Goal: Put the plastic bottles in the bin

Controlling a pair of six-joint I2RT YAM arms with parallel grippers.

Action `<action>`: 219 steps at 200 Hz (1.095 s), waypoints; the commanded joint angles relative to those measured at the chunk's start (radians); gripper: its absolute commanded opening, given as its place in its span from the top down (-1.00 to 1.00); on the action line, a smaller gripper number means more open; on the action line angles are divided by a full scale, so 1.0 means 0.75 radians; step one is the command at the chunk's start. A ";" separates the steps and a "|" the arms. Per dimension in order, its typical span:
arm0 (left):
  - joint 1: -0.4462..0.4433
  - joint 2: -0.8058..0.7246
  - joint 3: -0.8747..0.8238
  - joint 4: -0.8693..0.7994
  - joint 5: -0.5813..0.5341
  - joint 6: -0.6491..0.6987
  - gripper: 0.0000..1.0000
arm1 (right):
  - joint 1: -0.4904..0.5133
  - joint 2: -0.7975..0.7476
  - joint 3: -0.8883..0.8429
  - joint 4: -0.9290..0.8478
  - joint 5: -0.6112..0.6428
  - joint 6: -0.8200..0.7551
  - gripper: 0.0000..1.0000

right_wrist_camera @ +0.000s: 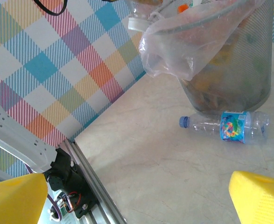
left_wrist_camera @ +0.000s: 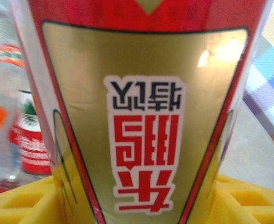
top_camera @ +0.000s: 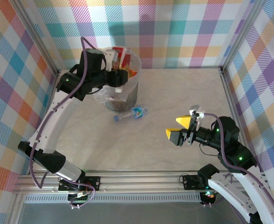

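Closest thing: a red-and-gold bottle (left_wrist_camera: 146, 116), so near to the left wrist camera that its label, with red signs upside down, covers almost the whole frame.
Left arm: the left gripper (top_camera: 114, 64) is over the bin (top_camera: 127, 97) in the upper left part of the top view. Its yellow fingers (left_wrist_camera: 20, 203) sit in the two lower corners of the wrist view, pressed on the sides of this bottle.
Right arm: the right gripper (top_camera: 173, 127) hangs over the table (top_camera: 174, 93) in the lower right of the top view. Its yellow fingers are wide apart, with nothing between them.
Surface: pale and smooth, marbled like stone. A metal rail (top_camera: 141, 179) runs along the bottom edge.
Room: walls (top_camera: 174, 32) of checked cloth in pink, blue, orange and green.
Bin look: round grey mesh, with a crinkly clear bag (right_wrist_camera: 193, 42) hanging over the rim. Orange and red bottles are inside.
On the table: a clear bottle (top_camera: 132, 113) with blue cap and blue label lies on its side just beside the bin's foot, near the middle of the top view.
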State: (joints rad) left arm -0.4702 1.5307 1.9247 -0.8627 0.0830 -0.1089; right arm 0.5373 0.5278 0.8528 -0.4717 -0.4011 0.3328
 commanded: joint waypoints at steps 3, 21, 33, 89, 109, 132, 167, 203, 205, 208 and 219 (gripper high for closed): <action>0.106 0.051 0.077 -0.019 -0.067 0.078 -0.27 | 0.006 0.000 -0.002 0.034 0.003 0.001 -0.99; 0.184 0.104 0.127 -0.024 -0.074 0.100 -0.28 | 0.006 -0.004 -0.008 0.031 0.009 0.000 -0.99; 0.219 0.149 0.163 -0.039 -0.095 0.120 -0.28 | 0.006 -0.004 -0.012 0.028 0.009 0.000 -0.99; 0.315 0.389 0.379 -0.144 -0.128 0.174 -0.30 | 0.006 -0.005 -0.031 0.027 0.024 -0.004 -0.99; 0.320 0.456 0.453 -0.195 -0.170 0.194 -0.32 | 0.007 0.003 -0.039 0.021 0.037 -0.012 -0.99; 0.328 0.521 0.518 -0.256 -0.185 0.196 -0.34 | 0.006 0.015 -0.045 0.020 0.046 -0.022 -0.99; 0.330 0.562 0.550 -0.334 -0.215 0.198 -0.45 | 0.006 0.040 -0.050 0.029 0.050 -0.035 -0.99; 0.341 0.563 0.553 -0.352 -0.233 0.197 -0.52 | 0.006 0.066 -0.059 0.042 0.043 -0.047 -0.99; 0.341 0.561 0.554 -0.353 -0.233 0.197 -0.52 | 0.006 0.067 -0.061 0.043 0.043 -0.045 -0.99; 0.341 0.561 0.554 -0.351 -0.232 0.196 -0.53 | 0.006 0.069 -0.060 0.044 0.043 -0.045 -0.99; 0.340 0.557 0.560 -0.353 -0.223 0.193 -0.57 | 0.006 0.072 -0.065 0.050 0.043 -0.047 -0.99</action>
State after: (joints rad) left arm -0.2329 1.9484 2.3085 -1.1004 -0.0738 0.0246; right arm 0.5373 0.5751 0.8211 -0.4686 -0.3748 0.3206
